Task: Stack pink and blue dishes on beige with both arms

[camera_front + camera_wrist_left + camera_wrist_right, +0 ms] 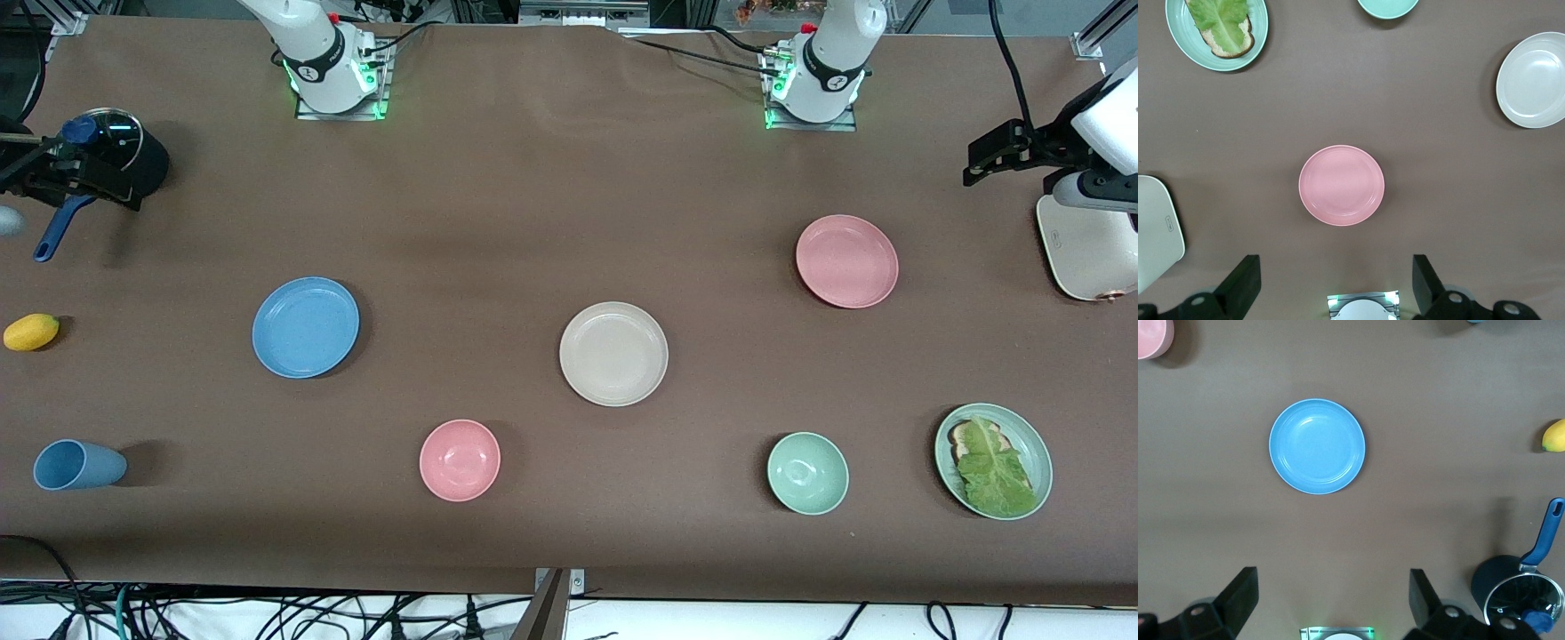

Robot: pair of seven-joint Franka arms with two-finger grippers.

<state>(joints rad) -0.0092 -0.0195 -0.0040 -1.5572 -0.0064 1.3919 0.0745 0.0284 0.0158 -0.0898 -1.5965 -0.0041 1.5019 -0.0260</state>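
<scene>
The beige plate (613, 354) (1533, 80) lies near the middle of the table. Toward the left arm's end lies the pink plate (846, 260) (1341, 185), a little farther from the front camera. The blue plate (305, 327) (1317, 447) rests toward the right arm's end. All three plates are bare and apart. My left gripper (1000, 153) (1335, 280) hangs open high above the table, with the pink plate below its camera. My right gripper (84, 178) (1331, 593) hangs open just as high, looking down on the blue plate. Neither holds anything.
Nearer the front camera lie a pink bowl (460, 460), a green bowl (807, 473), a lettuce plate (993, 460) and a blue cup (76, 465). A lemon (31, 332) and a lidded pot (124, 156) sit at the right arm's end, a white appliance (1085, 244) at the left arm's.
</scene>
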